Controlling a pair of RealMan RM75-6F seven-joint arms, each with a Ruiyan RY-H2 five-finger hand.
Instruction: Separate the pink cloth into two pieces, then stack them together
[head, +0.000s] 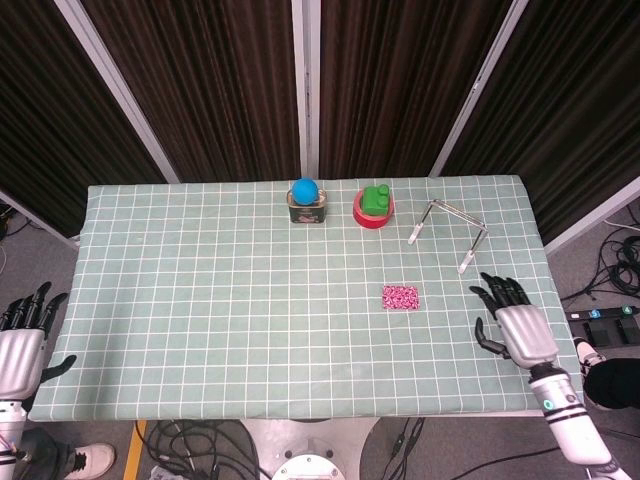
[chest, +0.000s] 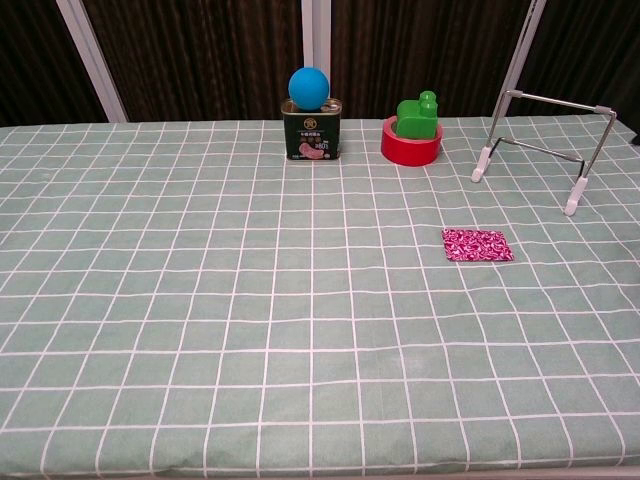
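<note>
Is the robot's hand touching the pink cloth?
No, the right hand hovers with fingers spread over the table, apart from the pink cloth, which lies flat by itself.

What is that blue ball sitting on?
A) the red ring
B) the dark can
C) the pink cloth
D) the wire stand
B: the ball rests on top of the can, left of the red ring that holds a green block.

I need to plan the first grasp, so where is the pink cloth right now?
The pink cloth lies flat on the table's right half, in front of the metal stand, with the right hand nearby but apart from it.
</note>
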